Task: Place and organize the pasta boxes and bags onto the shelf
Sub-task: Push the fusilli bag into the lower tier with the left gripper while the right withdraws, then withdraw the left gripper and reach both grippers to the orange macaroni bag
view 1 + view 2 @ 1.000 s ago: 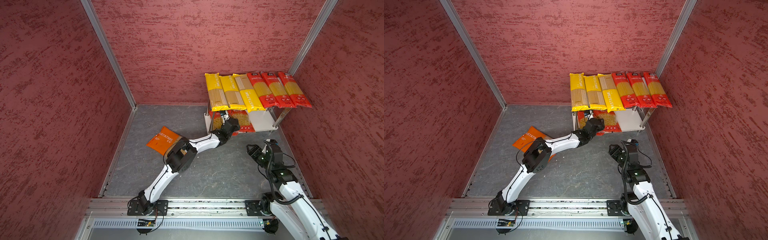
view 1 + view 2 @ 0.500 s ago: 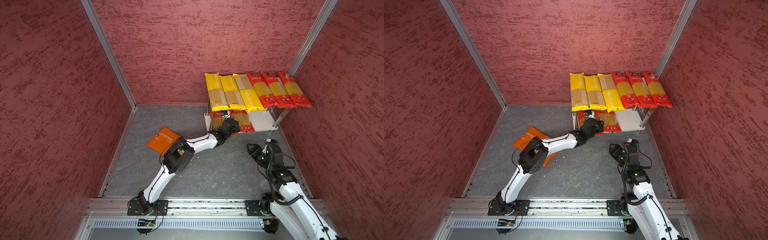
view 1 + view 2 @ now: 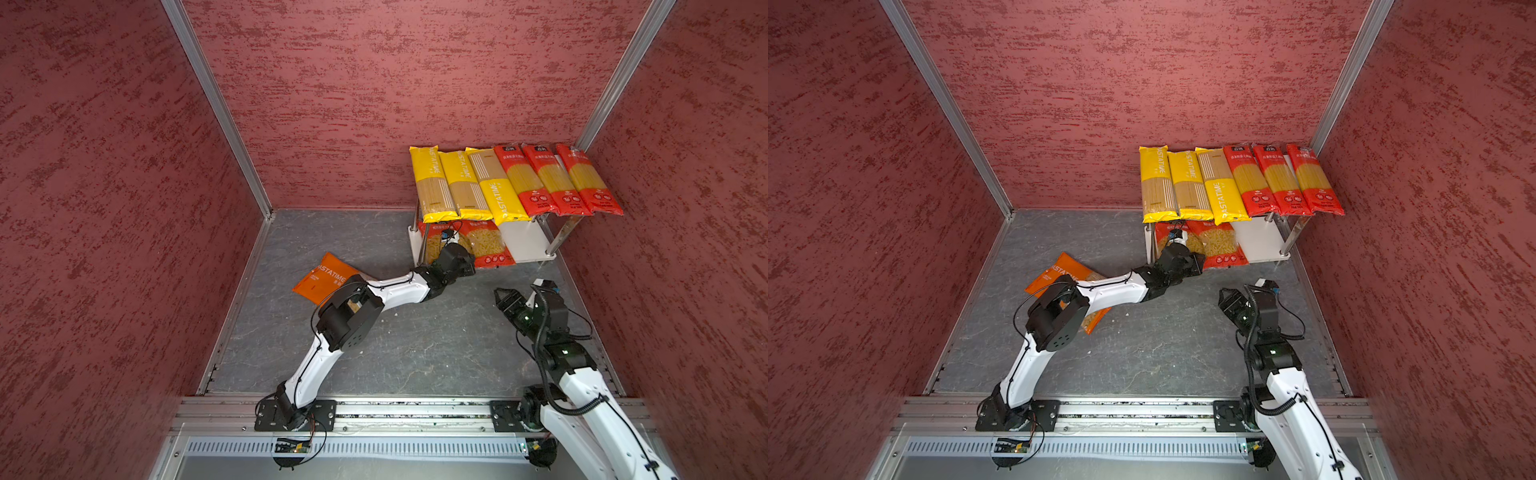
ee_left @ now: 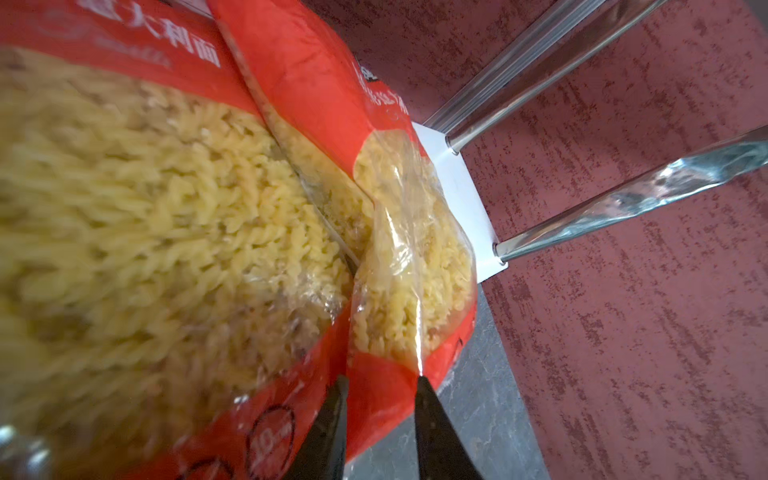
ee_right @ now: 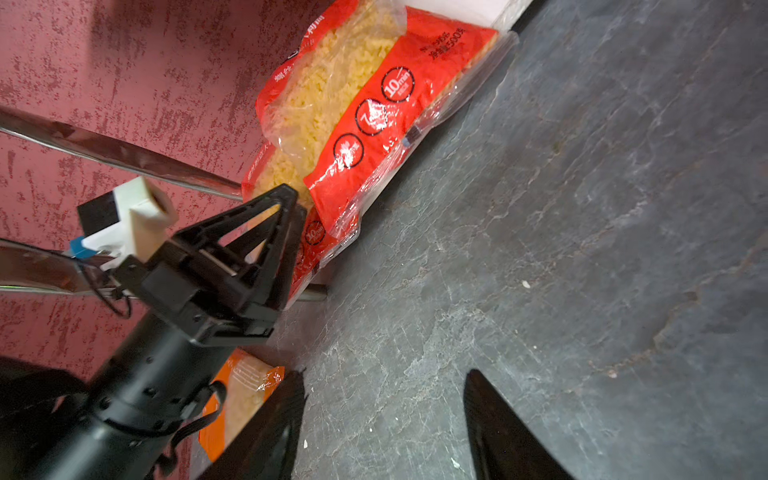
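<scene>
Left jaws at the red short-pasta bags on the lower board of the shelf; right jaws wide open and empty.

In both top views three yellow spaghetti packs and three red spaghetti packs lie across the shelf's upper board. The two red short-pasta bags share its lower board, and an orange bag lies on the bench well to the left of the shelf, partly under the left arm. In the left wrist view the left jaws stand slightly apart at the lower board's front edge, with a corner of one red bag showing between them; whether they pinch it I cannot tell. In the right wrist view the right jaws gape wide over the bench in front of the shelf, holding nothing.
</scene>
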Robot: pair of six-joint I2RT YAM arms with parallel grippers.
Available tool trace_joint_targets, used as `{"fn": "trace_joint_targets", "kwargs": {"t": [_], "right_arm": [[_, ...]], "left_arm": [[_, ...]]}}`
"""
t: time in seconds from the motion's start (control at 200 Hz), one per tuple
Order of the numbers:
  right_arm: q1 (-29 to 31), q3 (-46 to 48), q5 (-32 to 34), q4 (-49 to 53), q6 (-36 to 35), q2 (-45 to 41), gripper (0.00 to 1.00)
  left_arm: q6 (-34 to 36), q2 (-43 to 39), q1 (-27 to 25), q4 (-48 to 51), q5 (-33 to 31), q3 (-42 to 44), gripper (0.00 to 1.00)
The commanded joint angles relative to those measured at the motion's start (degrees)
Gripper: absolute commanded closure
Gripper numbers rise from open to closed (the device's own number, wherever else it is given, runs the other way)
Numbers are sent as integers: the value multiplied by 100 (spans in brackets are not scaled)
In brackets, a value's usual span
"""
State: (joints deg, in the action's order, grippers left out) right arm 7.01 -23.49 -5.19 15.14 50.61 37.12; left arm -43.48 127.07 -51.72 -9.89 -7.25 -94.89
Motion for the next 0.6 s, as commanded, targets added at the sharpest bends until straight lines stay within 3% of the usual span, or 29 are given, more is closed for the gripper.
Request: {"fn": "trace_joint_targets", "kwargs": {"t": [0.0, 0.115, 0.271, 0.451, 0.596], "right_arm": [[-28, -7, 51, 127, -13, -115, 37], [-26, -38, 117, 173, -29, -153, 37], [-27, -79, 143, 205, -71, -153, 37], [-20, -78, 60, 211, -84, 1, 37], [87, 10, -13, 110, 81, 123, 37]], "left_arm": [[478, -833, -13, -57, 59, 324, 61], [932, -1614, -113, -96, -88, 1025, 52], [1275, -2695, -203, 139, -368, 2145, 51], [1126, -3983, -225, 336, -1083, 3781, 51], [1024, -4957, -220, 800, -1559, 4614, 50]]}}
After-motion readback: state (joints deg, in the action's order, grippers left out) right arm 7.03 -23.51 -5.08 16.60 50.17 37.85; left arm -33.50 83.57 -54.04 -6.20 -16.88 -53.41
